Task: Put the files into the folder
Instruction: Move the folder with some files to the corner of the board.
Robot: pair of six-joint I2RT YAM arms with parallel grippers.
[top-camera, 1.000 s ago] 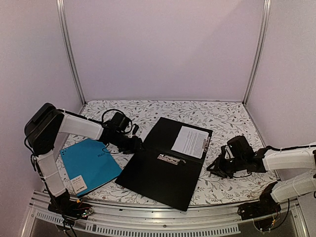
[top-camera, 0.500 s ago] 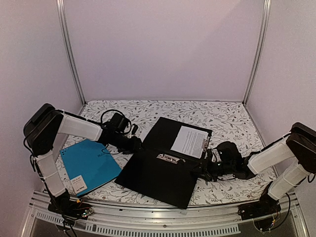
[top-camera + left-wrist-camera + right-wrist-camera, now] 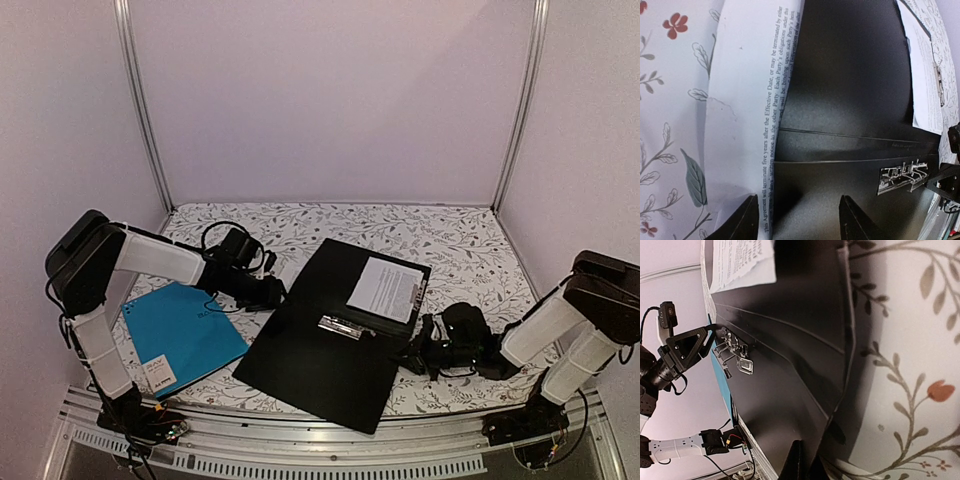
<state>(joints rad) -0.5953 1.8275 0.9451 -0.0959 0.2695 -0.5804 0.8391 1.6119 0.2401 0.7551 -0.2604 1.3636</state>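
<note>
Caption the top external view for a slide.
Open black folder, printed files on its far flap; teal folder at left.

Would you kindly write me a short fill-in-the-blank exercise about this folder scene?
1. The silver clip sits inside the ___ folder.
2. The teal folder lies beside the ___ arm.
3. The right end effector has its jaws ___.
4. The files are printed with black ___.
Missing words: black, left, shut, text.

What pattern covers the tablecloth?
Leafy vines with red flowers on the tablecloth; clearest from the right wrist.
</note>
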